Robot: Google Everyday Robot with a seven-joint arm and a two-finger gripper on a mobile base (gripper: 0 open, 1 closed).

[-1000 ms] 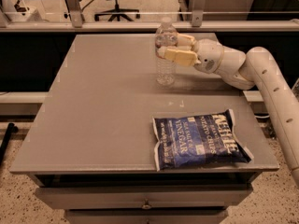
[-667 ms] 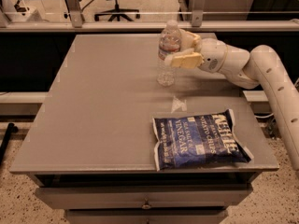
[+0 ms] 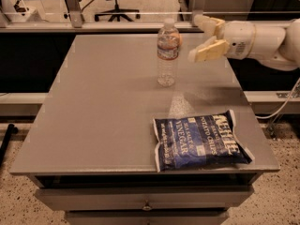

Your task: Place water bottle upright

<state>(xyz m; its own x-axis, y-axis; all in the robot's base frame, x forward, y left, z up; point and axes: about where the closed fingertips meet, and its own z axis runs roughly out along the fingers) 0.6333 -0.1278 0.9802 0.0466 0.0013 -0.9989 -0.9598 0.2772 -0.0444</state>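
Water bottle [image 3: 168,55] stands upright on the table [image 3: 93,107], toward the far edge, base flat on the surface, white cap on top. Gripper [image 3: 197,37] hangs just to the bottle's right at label height. Its fingers [image 3: 209,51] are spread wide with nothing between them, and a visible gap separates them from the bottle. Blue chip bag [image 3: 199,140] lies flat near the front right corner, well apart from the bottle.

Judgement: placement looks done; the step in hand is the release and clearing. Next move calls for drawing the arm off to the right without brushing the bottle, which looks light and easy to tip.
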